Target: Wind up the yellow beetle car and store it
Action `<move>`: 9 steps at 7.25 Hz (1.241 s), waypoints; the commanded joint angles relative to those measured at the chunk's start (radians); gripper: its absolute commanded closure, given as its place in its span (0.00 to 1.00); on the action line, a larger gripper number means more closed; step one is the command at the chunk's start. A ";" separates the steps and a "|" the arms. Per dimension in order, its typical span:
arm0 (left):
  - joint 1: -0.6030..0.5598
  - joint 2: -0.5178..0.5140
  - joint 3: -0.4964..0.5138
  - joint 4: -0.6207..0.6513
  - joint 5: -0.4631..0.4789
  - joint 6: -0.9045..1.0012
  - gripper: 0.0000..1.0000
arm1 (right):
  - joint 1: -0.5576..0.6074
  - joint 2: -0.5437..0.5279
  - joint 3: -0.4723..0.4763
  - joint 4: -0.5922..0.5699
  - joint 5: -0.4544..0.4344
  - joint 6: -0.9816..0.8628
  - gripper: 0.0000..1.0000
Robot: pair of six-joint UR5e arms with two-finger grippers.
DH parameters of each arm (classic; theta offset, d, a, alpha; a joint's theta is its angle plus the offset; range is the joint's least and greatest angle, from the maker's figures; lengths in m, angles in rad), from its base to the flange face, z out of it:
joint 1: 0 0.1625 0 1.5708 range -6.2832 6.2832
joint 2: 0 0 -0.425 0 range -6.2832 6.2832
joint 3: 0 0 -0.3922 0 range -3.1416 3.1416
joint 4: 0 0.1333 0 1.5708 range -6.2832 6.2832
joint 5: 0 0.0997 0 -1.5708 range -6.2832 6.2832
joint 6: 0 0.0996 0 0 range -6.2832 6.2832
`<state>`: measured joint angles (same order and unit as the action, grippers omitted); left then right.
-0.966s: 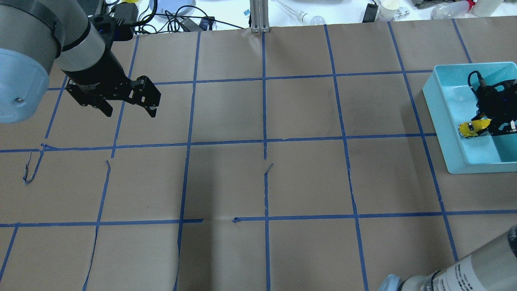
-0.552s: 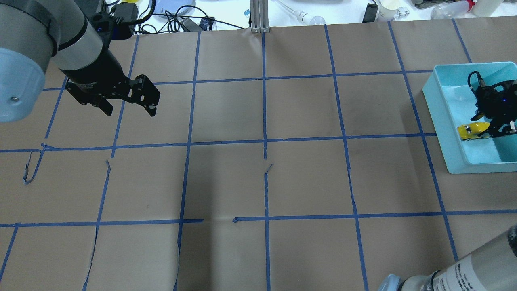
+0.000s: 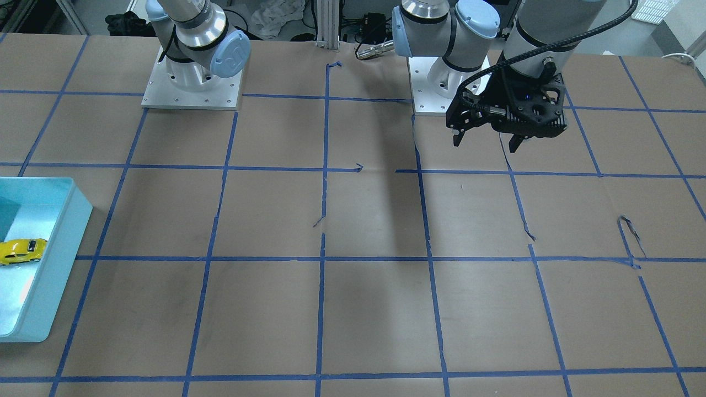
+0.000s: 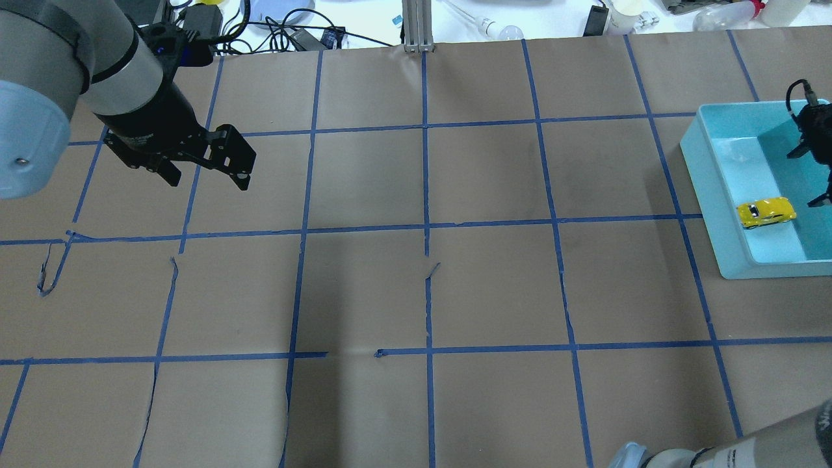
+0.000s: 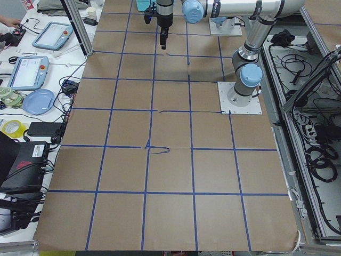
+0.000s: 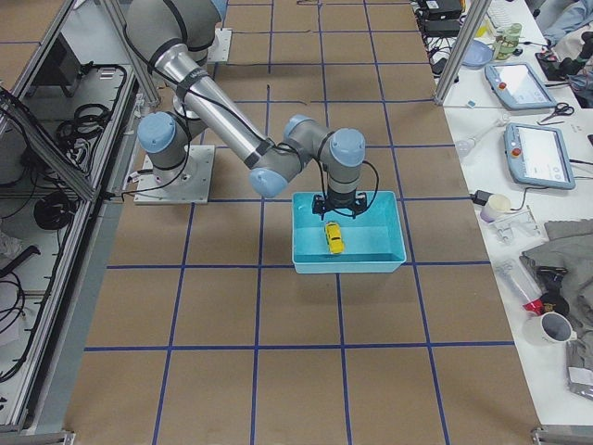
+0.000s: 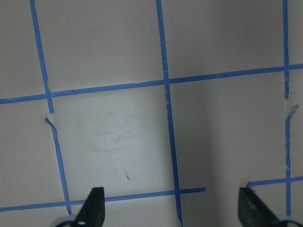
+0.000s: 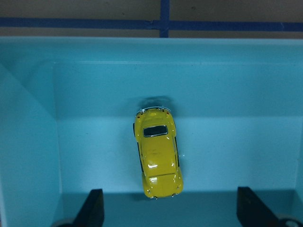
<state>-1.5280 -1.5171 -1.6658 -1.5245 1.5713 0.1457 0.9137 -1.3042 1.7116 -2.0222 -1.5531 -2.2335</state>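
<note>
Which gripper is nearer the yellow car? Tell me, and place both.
Right. The right gripper hangs open directly above the yellow car in the blue bin; the left gripper is far off across the table.

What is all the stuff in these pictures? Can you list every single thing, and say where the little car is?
yellow beetle car: one, bright yellow, on the floor of the bin, nothing touching it
bin: one, light blue-green, on the table at the robot's right side
table: one, covered in brown paper
tape lines: many, blue, in a grid across the paper
tablets: two, pale blue frames, beyond the table's far edge
plate: one, blue, next to the tablets
left gripper: one, black, open and empty, hovering over bare paper
right gripper: one, black, open and empty, above the bin near the car
</note>
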 commanded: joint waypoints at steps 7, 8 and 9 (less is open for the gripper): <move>0.005 0.002 0.000 0.004 -0.001 -0.001 0.00 | 0.040 -0.263 -0.303 0.654 -0.007 0.203 0.00; 0.005 0.002 0.000 0.003 0.001 -0.002 0.00 | 0.083 -0.268 -0.305 0.674 -0.007 0.309 0.00; 0.005 0.002 0.000 0.003 0.001 -0.002 0.00 | 0.147 -0.268 -0.305 0.674 -0.005 0.412 0.00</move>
<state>-1.5233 -1.5157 -1.6659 -1.5213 1.5718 0.1444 0.9933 -1.5686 1.4078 -1.3590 -1.5603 -1.9462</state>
